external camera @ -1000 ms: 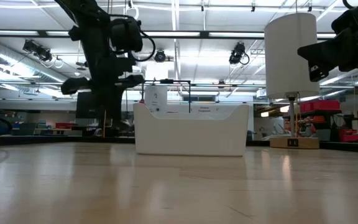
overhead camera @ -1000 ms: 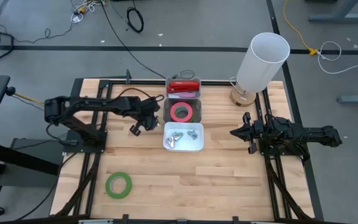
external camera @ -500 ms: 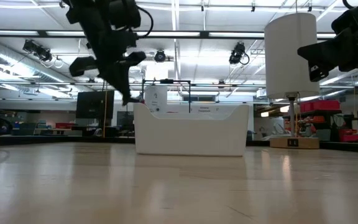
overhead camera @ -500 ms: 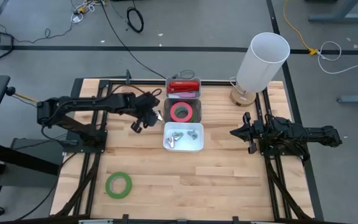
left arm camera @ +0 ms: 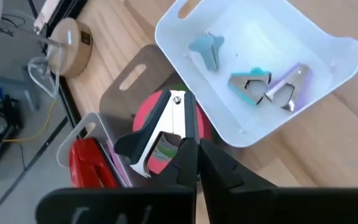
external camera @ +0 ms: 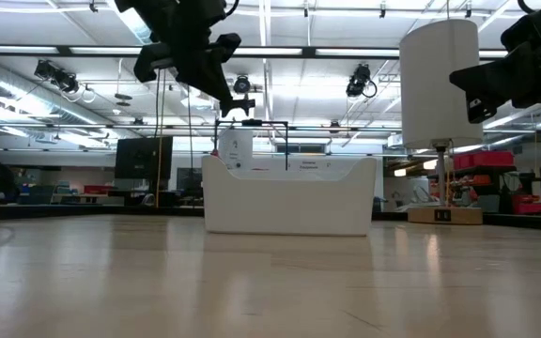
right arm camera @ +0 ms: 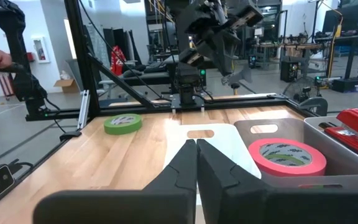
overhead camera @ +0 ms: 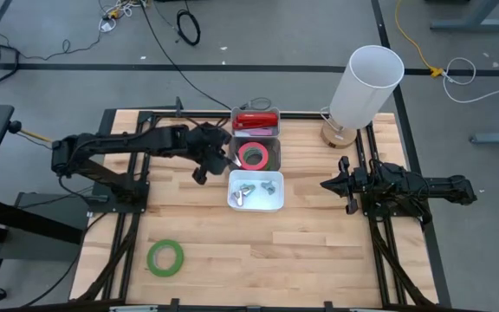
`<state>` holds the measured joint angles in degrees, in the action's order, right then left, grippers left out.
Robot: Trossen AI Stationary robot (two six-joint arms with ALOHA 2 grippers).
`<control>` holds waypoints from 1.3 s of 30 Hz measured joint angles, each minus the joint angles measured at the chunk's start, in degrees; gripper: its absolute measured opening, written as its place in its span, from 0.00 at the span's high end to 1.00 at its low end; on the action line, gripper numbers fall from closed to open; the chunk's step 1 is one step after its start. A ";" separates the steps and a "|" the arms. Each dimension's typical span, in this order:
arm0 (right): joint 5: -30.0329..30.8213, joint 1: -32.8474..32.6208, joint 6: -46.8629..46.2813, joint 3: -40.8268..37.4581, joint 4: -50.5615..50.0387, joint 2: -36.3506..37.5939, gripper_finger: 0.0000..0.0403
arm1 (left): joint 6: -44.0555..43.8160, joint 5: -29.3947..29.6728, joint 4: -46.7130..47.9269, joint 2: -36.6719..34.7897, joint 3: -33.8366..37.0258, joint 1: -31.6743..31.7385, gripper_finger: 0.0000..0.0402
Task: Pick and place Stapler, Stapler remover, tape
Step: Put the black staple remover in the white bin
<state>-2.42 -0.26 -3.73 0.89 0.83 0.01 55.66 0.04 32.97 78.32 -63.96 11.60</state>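
Staple remover (left arm camera: 160, 134), white and black, is what we see pinched in the left gripper (overhead camera: 223, 158), whose fingers are closed tight on its rear end. In the left wrist view the remover's long axis runs straight out from the fingertips, its riveted hinge end pointing away from the gripper. It hangs over the grey bin (overhead camera: 269, 144) holding the pink tape roll (overhead camera: 252, 156), at the bin's left edge. Just beside that bin lies the white tray (overhead camera: 255, 202) with three more removers, and on its far side the clear bin with the red stapler (overhead camera: 256, 120). A green tape roll (overhead camera: 165, 257) lies well apart, near the worktop's (overhead camera: 319, 251) front left corner.

Compared with a second ago, we find the left gripper has travelled right from the bare wood towards the bins and has risen higher in the low view.

Our right gripper (overhead camera: 329, 185) waits with its fingers pressed together and empty, to the right of the tray, unchanged.
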 joint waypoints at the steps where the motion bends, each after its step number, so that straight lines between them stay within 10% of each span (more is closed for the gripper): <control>1: 0.00 0.00 -0.01 0.01 -0.01 0.00 0.97 | 0.00 0.01 -0.20 0.00 0.00 -0.40 0.98; 39: -0.03 0.00 -0.01 0.01 0.02 0.00 0.97 | -9.03 -18.01 -17.10 13.93 0.04 -7.96 0.98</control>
<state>-2.44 -0.26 -3.74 0.90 0.85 0.01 46.63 -17.96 15.87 92.25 -63.93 3.64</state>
